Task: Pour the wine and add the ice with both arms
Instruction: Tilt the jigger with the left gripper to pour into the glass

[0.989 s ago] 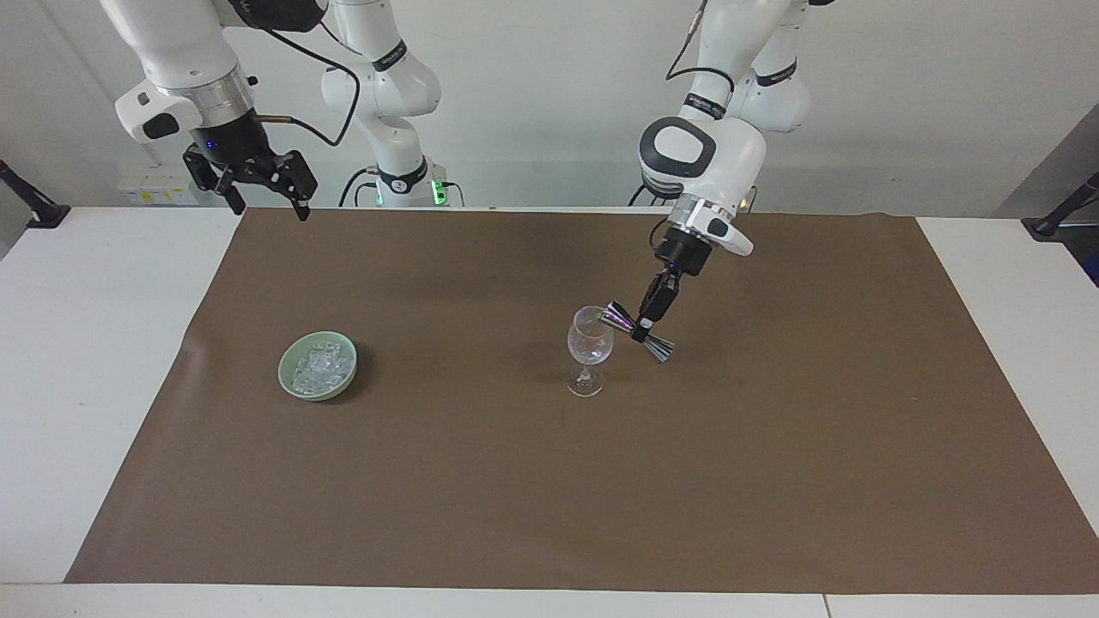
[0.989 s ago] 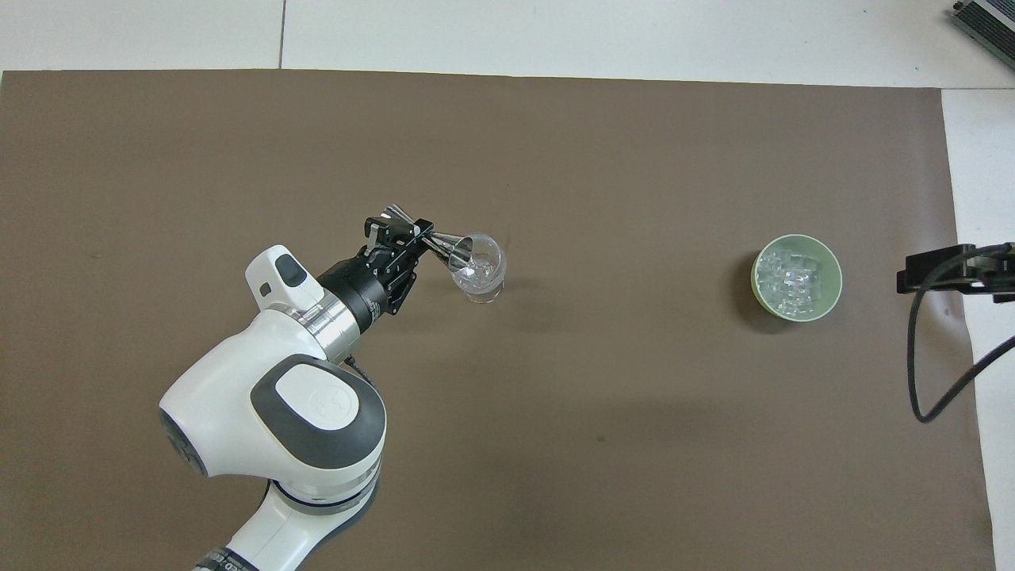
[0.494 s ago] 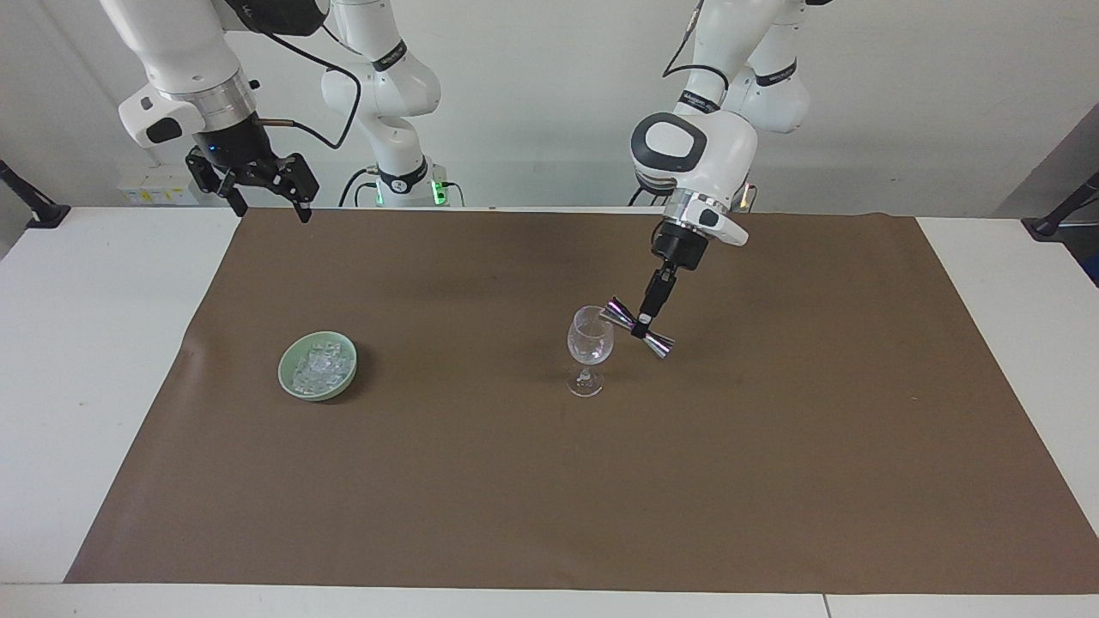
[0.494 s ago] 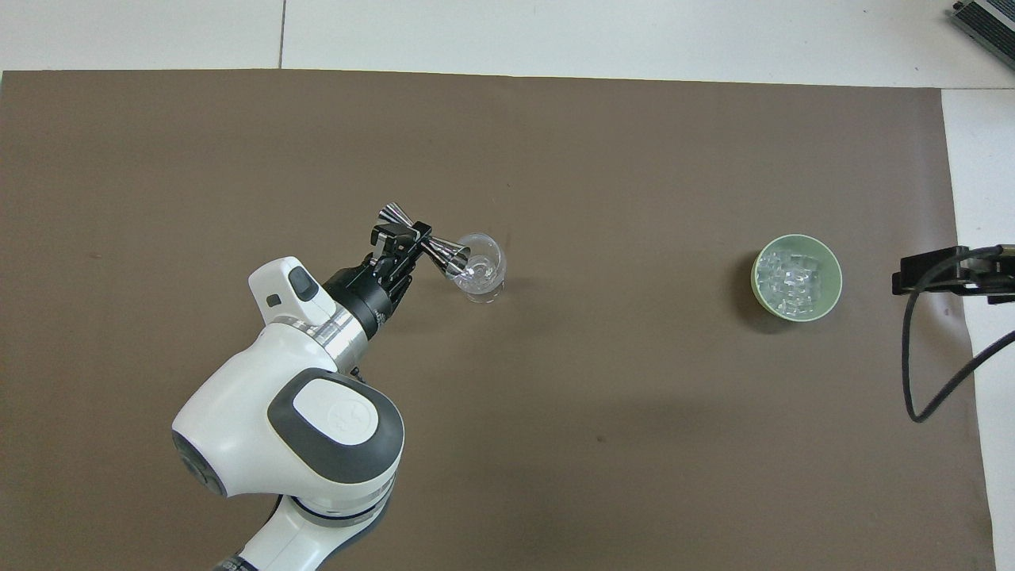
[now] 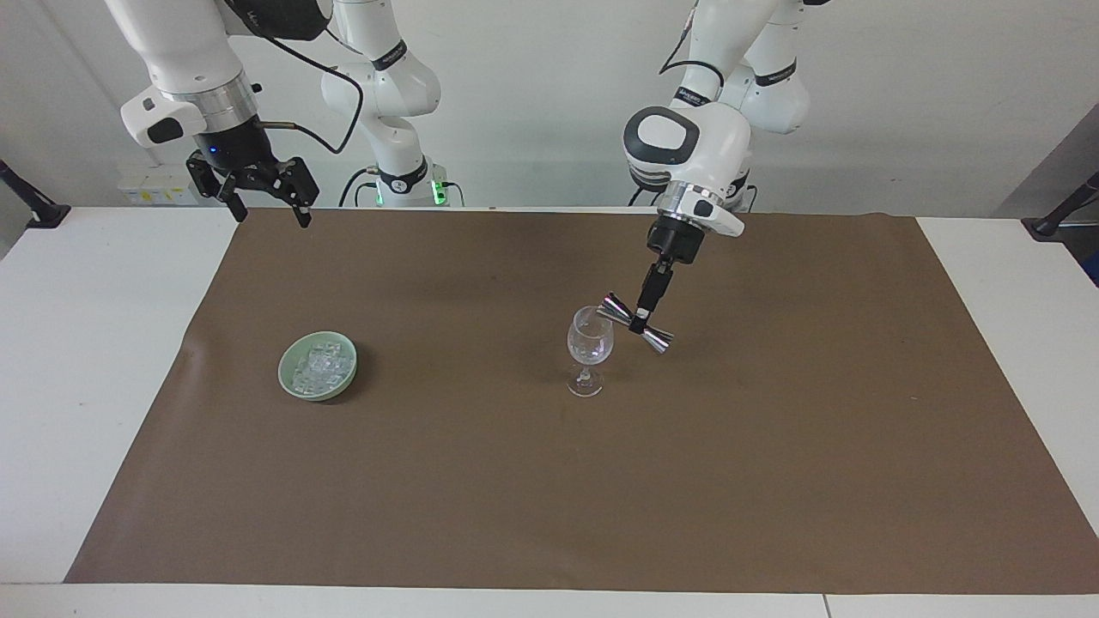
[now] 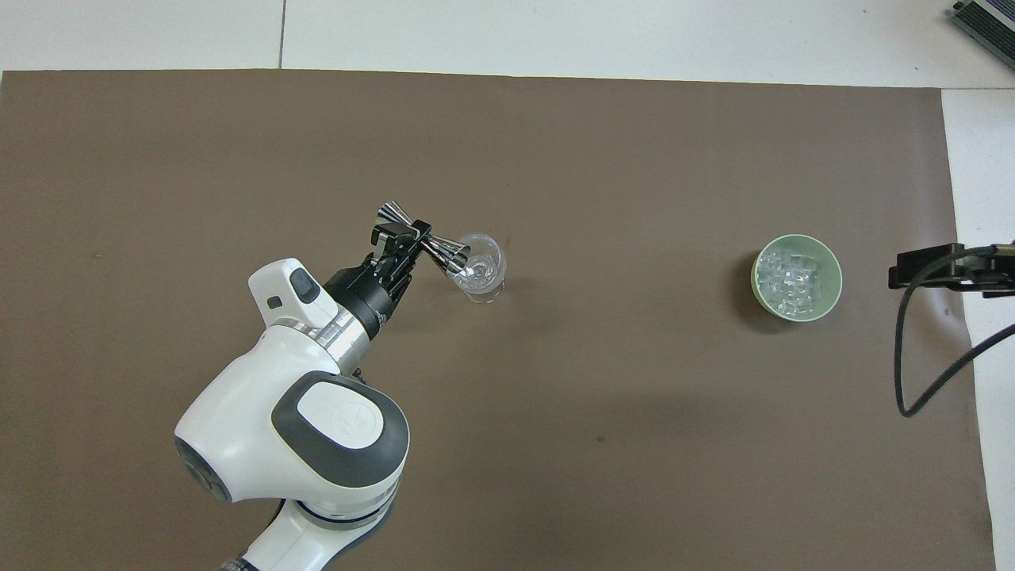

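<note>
Pouring step: left gripper (image 5: 640,318) clamps double-cone steel jigger (image 5: 635,323) at waist, mouth tipped over wine glass (image 5: 589,350) rim, frame centre. Hold spout inside rim, tilt slowly, avoid nudging glass. Ice (image 5: 320,365) sits in green bowl (image 5: 289,386), centre-left. Right gripper (image 5: 262,190) waits upper left, fingers spread.

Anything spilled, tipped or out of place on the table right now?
Nothing stands out. The glass stands upright, the ice sits in its bowl, and the left gripper holds the jigger tilted at the glass's rim. No spill shows.
</note>
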`<action>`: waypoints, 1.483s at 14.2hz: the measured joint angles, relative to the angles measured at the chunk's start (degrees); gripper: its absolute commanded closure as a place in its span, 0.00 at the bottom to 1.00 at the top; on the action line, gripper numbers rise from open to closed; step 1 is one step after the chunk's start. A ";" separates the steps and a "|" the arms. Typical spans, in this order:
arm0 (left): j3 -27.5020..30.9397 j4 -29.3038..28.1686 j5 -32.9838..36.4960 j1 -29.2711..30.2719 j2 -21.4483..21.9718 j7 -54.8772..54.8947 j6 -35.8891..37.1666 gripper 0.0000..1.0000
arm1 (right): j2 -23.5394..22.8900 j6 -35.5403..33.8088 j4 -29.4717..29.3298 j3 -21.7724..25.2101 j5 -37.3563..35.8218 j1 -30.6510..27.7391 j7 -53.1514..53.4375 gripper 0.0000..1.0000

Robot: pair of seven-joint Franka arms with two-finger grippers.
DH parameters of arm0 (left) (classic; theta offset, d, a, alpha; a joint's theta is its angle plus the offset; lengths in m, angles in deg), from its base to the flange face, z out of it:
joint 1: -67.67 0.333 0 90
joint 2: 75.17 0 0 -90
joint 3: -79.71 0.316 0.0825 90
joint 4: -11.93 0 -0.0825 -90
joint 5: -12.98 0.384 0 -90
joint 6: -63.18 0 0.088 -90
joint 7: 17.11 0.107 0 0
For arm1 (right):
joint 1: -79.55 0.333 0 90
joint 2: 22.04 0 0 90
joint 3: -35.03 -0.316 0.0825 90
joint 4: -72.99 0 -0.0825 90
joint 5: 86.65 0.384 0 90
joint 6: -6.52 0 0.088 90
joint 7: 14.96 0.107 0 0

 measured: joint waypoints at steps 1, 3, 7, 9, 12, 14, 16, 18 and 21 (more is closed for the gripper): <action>0.00 0.04 0.01 -0.10 -0.01 0.50 -0.44 1.00 | 0.25 0.00 0.00 0.00 0.00 0.00 0.00 0.00; 0.01 0.36 0.02 -0.55 -0.15 2.25 -2.54 1.00 | 0.55 -0.08 0.04 -0.14 0.00 0.00 0.00 0.00; 0.04 2.83 0.03 -1.35 -1.21 3.92 -5.96 1.00 | 0.85 -0.84 0.87 -0.37 0.00 0.01 0.00 0.00; -0.03 3.87 0.03 -1.76 -2.06 4.52 -7.70 1.00 | 1.30 -0.83 1.97 -0.38 0.00 0.01 0.00 0.00; -0.02 5.26 0.07 -2.07 -3.06 4.81 -9.61 1.00 | 1.94 -0.83 3.00 -0.38 0.00 0.01 0.00 0.00; -0.01 5.60 1.05 -2.75 -3.64 5.17 -10.92 1.00 | 2.21 -0.84 3.26 -0.38 0.00 0.01 0.00 0.00; -0.06 5.77 1.79 -3.74 -4.25 5.20 -11.80 1.00 | 2.29 -0.89 3.35 -0.38 0.00 0.02 0.00 0.00; -0.02 5.84 2.45 -4.14 -4.56 5.35 -12.09 1.00 | 2.29 -1.07 3.41 -0.43 0.00 0.02 0.00 0.00; -0.02 5.84 2.54 -4.25 -4.63 6.53 -12.20 1.00 | 2.29 -1.09 3.52 -0.43 0.00 0.02 -0.10 0.00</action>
